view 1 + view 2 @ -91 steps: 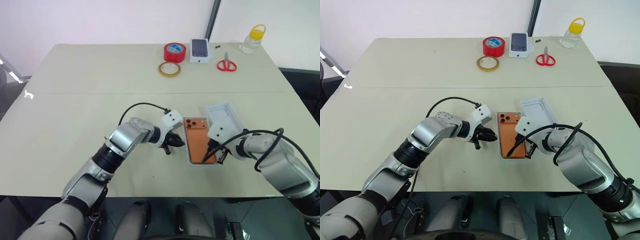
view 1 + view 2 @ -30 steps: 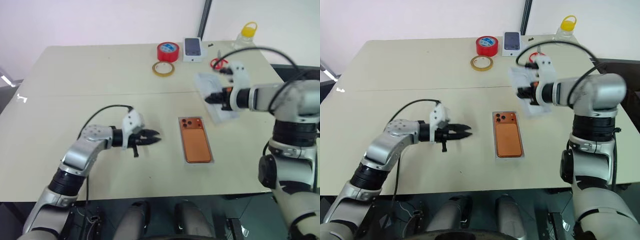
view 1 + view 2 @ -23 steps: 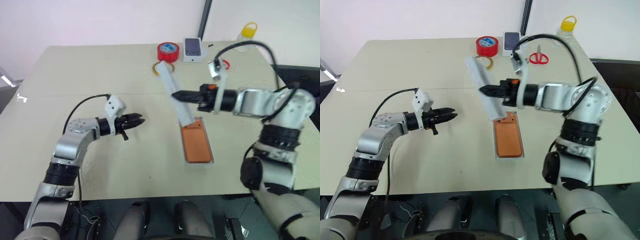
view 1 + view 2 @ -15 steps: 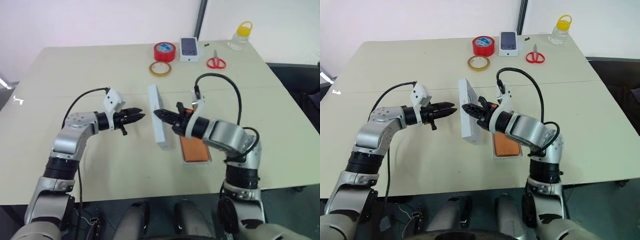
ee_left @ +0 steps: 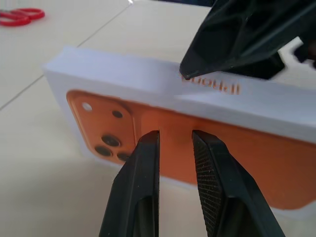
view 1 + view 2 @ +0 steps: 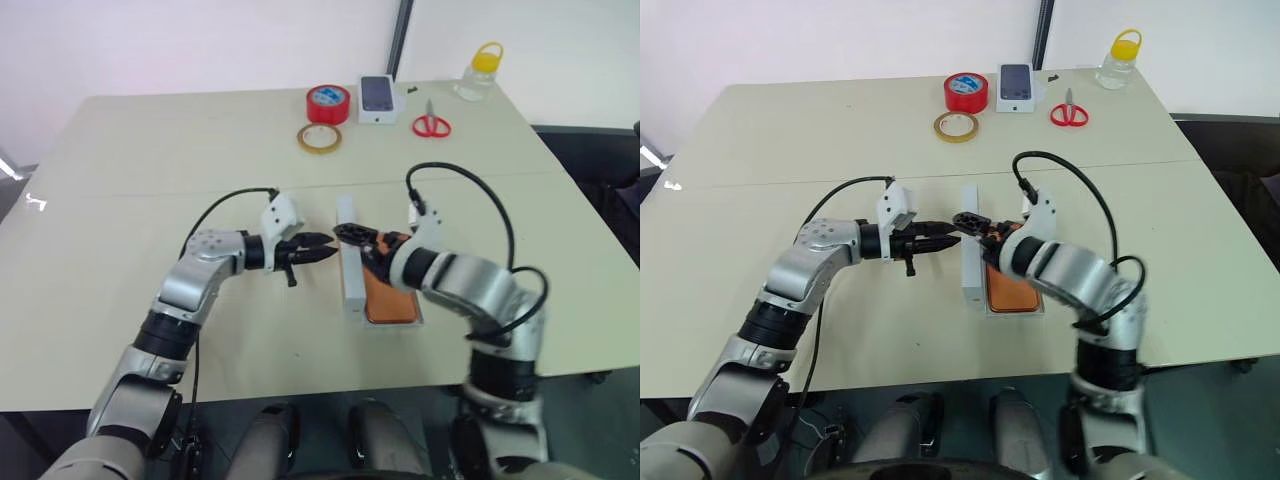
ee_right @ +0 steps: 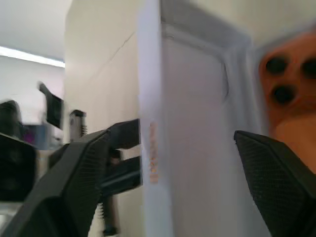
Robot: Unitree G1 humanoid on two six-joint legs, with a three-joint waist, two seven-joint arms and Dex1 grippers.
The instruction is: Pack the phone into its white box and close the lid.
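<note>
The orange phone (image 6: 392, 298) lies back up in the shallow white box (image 6: 395, 322) on the table. The lid (image 6: 348, 268) stands on its long edge along the box's left side, its hollow inside turned toward the phone (image 7: 291, 113). Its outer face (image 5: 163, 128) carries an orange phone picture and faces my left gripper (image 6: 322, 246). That gripper's fingers stand a narrow gap apart, nothing between them, just short of that face. My right gripper (image 6: 352, 236) is open at the lid's upper edge, its fingers (image 7: 74, 187) spread wide to either side of the top wall.
At the far edge of the table sit a red tape roll (image 6: 326, 101), a yellowish tape ring (image 6: 319, 138), a small white box with a dark phone picture (image 6: 378, 97), red scissors (image 6: 431, 125) and a yellow-capped bottle (image 6: 475, 72).
The right gripper has carried the lid over to the box's left, stood it on edge beside the box, and spread its fingers. The left gripper has moved right, close to the lid's outer face.
</note>
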